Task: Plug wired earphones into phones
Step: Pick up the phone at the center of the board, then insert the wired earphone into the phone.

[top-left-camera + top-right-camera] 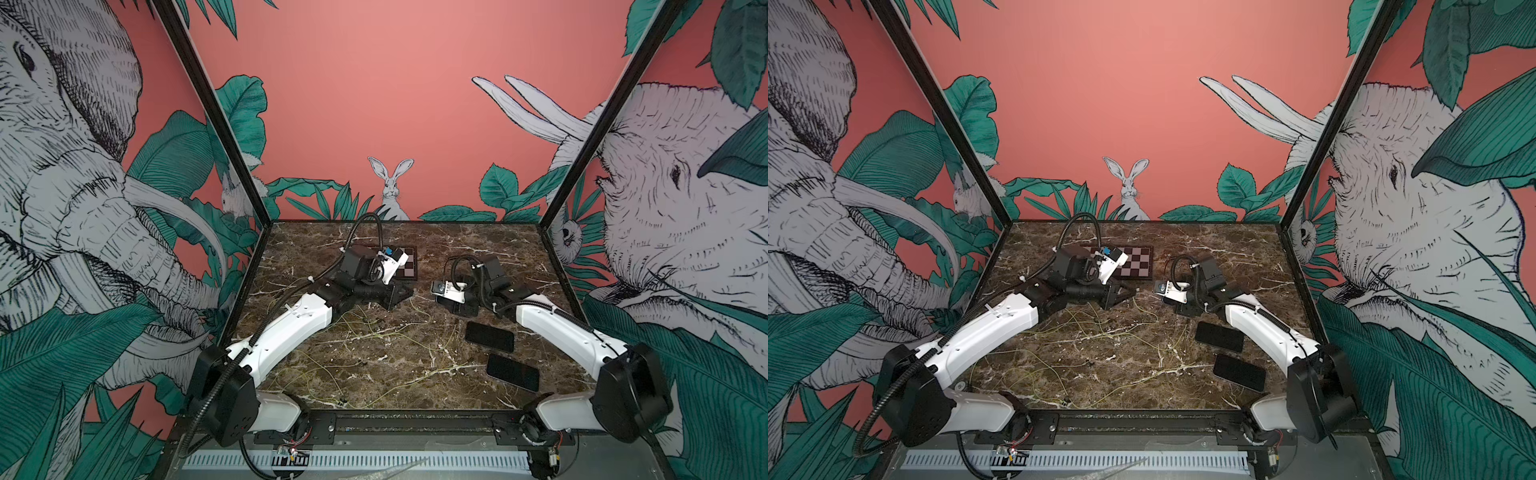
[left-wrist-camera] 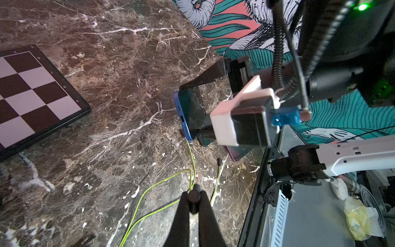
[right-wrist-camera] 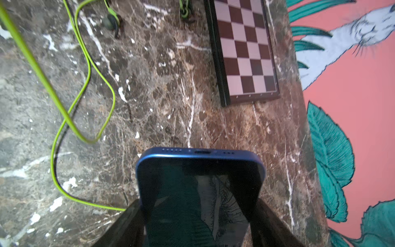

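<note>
Since the blue-edged phone is clamped by its long sides between the jaws of the right gripper, its port edge juts clear of the fingers and faces the left arm, evidently presented for insertion. Whether its lower corner rests on the marble table cannot be told. Opposite, the left gripper is pinched tight on a dark plug, with its yellow-green cord trailing behind. Plug and port appear roughly in line but apart, so insertion is judged not yet begun. A loose plug lies nearby on the marble. A second phone and a third phone lie flat beside the right arm, with no cord seen entering either. Other cords sprawl mid-table, and the checkerboard sits beyond, uninvolved.
</note>
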